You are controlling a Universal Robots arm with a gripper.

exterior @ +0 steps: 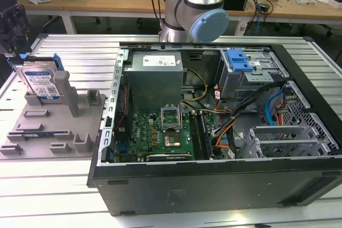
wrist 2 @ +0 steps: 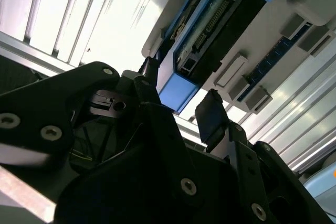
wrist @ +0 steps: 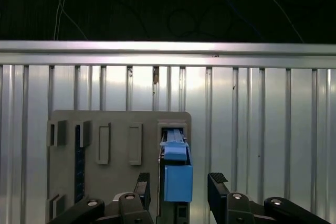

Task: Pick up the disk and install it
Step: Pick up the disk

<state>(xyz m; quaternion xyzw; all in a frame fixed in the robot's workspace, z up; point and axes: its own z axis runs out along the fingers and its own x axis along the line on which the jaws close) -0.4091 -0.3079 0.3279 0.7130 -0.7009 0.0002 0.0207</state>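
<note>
Disk: The disk (exterior: 40,81) is a flat silver-grey box. It has a blue and white label on its big face. A blue plastic frame goes round it, and a blue tab sits on the end closest to the hand.
Where the disk is: It stands up on its edge in a slot of the grey tray, right between the two fingers of the hand.
Hand: The hand (wrist: 179,178) is black. Its fingers (wrist: 218,187) are spread apart, one on each side of the blue tab. In the first wrist view there is a little gap between each finger and the disk, so the hand grips nothing.
Grey tray: The grey tray (exterior: 59,132) lies flat on the surface, under the hand. It has many slots and small posts. The disk is in one slot.
Computer case: The computer case (exterior: 214,185) is big and black. It lies open on its side, well apart from the hand, toward the exterior view's right.
Inside the case: There is a green board (exterior: 160,132), a silver box (exterior: 155,76), bunches of coloured wires (exterior: 224,126) and a grey metal cage (exterior: 251,78). A blue latch piece (exterior: 239,60) sits on top of the cage.
Surface: The surface (exterior: 53,185) is silver metal with long grooves. The tray and the case both rest on it.
Arm: The arm (exterior: 195,4) is grey with a pale blue cap. It rises behind the case.
</note>
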